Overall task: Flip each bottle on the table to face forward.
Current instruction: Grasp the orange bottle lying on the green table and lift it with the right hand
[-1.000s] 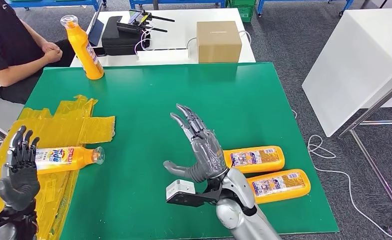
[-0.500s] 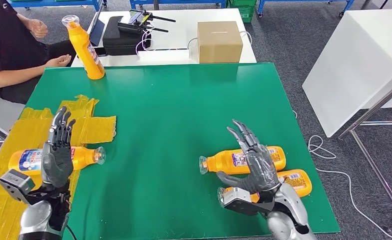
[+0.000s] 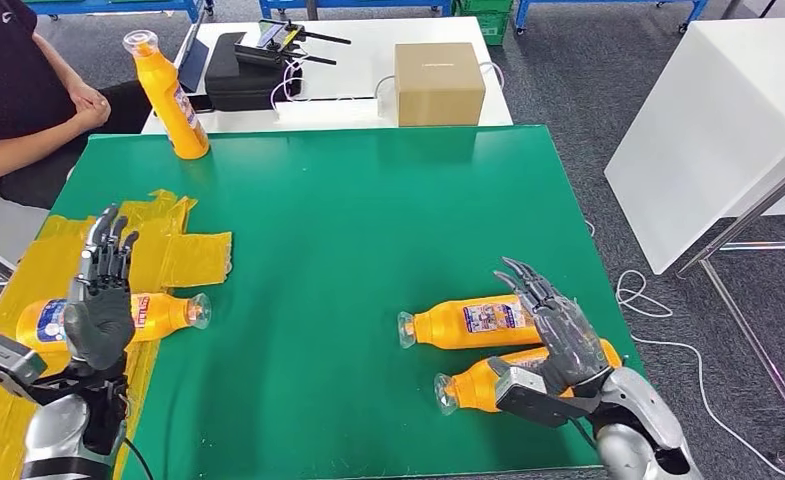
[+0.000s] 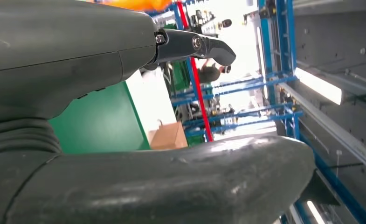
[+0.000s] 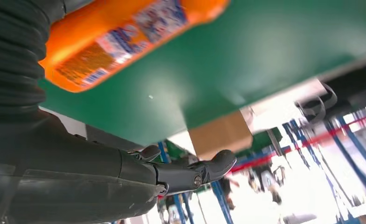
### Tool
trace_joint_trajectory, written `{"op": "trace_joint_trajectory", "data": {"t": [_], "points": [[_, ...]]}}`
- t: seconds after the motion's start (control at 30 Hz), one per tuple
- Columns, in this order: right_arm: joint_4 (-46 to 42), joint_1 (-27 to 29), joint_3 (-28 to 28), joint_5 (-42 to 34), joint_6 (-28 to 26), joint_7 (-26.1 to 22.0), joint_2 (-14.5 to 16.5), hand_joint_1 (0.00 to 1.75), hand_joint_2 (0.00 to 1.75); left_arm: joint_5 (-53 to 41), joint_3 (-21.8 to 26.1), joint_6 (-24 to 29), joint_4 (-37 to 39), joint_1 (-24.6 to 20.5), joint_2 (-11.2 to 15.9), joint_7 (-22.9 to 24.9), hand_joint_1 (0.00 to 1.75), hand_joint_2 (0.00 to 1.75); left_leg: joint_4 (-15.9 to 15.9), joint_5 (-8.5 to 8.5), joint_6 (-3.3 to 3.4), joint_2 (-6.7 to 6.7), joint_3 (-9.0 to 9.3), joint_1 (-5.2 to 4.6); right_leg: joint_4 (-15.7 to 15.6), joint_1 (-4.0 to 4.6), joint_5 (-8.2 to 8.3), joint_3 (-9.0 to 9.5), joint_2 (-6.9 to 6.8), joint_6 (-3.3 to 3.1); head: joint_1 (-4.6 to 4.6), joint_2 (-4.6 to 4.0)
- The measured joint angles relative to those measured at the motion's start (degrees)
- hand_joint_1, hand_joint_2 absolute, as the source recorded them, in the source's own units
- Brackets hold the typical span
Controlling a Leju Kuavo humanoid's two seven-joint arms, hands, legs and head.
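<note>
Green surface (image 3: 348, 250) was seen with yellow sheet (image 3: 178, 255) taped at its left side. Four orange bottles were noted: upright bottle (image 3: 171, 95) at far left corner near a seated person (image 3: 13, 90); left bottle (image 3: 153, 312) lying on the sheet, cap toward centre; two right bottles lying side by side, far one (image 3: 468, 324), near one (image 3: 473, 385), caps pointed left. Left hand (image 3: 98, 300) was raised over left bottle, fingers spread, nothing held. Right hand (image 3: 558, 335) was held above right bottles' bases, fingers apart, nothing gripped. Cardboard box (image 3: 439, 83) was noted on white table behind
</note>
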Motion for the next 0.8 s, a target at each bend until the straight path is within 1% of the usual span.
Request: {"op": "trace_joint_trajectory", "data": {"t": [0.1,0.2,0.3,0.47,0.57,0.7,0.8], "points": [[0.5,-1.9,0.0,-1.1,3.8,0.8,-3.8,0.00,1.75,0.6,1.8,-0.9,0.4,-0.6,0.7,0.0,0.00,0.00,0.0,0.01,0.01,0.00,0.03,-0.01,0.0,-0.05,0.00,0.00,0.00,0.00,-0.01,0.00],[0.9,-3.4,0.1,-1.7,5.0,1.0,-6.2,0.00,1.75,0.8,2.9,-1.2,0.9,-1.1,1.0,0.0,0.00,0.00,0.0,0.01,0.02,-0.01,0.05,-0.01,0.0,-0.04,0.00,0.00,-0.01,0.00,-0.01,0.00],[1.0,-3.9,0.1,-1.8,5.2,1.1,-7.3,0.00,1.75,0.8,3.4,-1.4,1.2,-1.3,1.1,0.0,0.00,0.00,0.0,0.01,0.02,-0.03,0.04,-0.01,0.0,-0.04,0.00,0.00,-0.01,0.00,-0.01,0.00],[1.0,-4.1,0.2,-1.9,5.3,1.5,-8.2,0.00,1.75,0.8,3.9,-1.5,1.4,-1.4,1.1,0.0,0.00,0.00,0.0,0.01,0.02,-0.02,0.02,-0.01,0.0,-0.01,0.00,-0.01,-0.01,0.00,-0.01,0.00],[1.0,-4.7,0.5,-3.7,7.1,2.3,-9.5,0.00,1.75,0.8,4.2,-1.6,1.5,-1.6,1.1,0.0,0.00,0.00,0.0,0.01,0.02,-0.02,-0.02,-0.01,0.0,-0.03,0.00,-0.01,-0.01,0.00,-0.03,0.00],[0.7,-6.2,0.9,-8.1,10.2,3.4,-13.9,0.00,1.75,1.0,5.0,-2.0,2.2,-2.3,1.3,0.0,0.00,0.00,0.0,0.03,0.05,-0.03,0.02,-0.02,0.0,-0.06,0.01,0.01,-0.02,0.01,0.00,0.00],[-1.5,-5.1,0.3,-11.0,11.4,3.7,-17.8,0.00,1.75,1.2,5.9,-2.3,2.8,-2.5,1.4,-0.1,0.00,0.00,0.0,0.03,0.06,-0.07,0.07,-0.04,0.0,-0.06,0.01,0.00,-0.04,0.02,-0.02,0.00]]}}
